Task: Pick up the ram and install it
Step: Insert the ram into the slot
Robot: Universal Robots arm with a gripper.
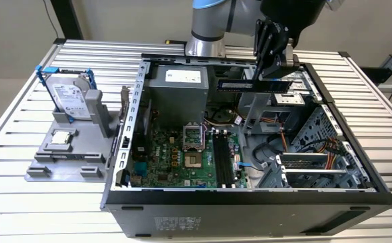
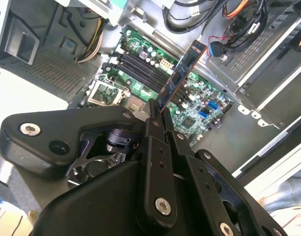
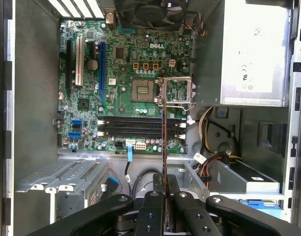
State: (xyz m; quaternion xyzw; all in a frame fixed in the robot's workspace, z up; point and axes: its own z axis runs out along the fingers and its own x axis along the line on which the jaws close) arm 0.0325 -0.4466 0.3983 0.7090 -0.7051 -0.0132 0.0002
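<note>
The gripper (image 1: 274, 76) is clenched on the ram (image 1: 253, 85), holding it level above the open computer case (image 1: 250, 212), upper middle of the exterior view. The arm (image 1: 209, 20) comes down from the top edge, its wrist facing the motherboard (image 3: 121, 98).

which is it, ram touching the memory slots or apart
Apart. In the exterior view the gripper holds the ram high above the memory slots.

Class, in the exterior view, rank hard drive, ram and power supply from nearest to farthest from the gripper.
1. The ram, clamped in the gripper.
2. The power supply, inside the case, toward the exterior view's left.
3. The hard drive, outside the case, farther to that side.
</note>
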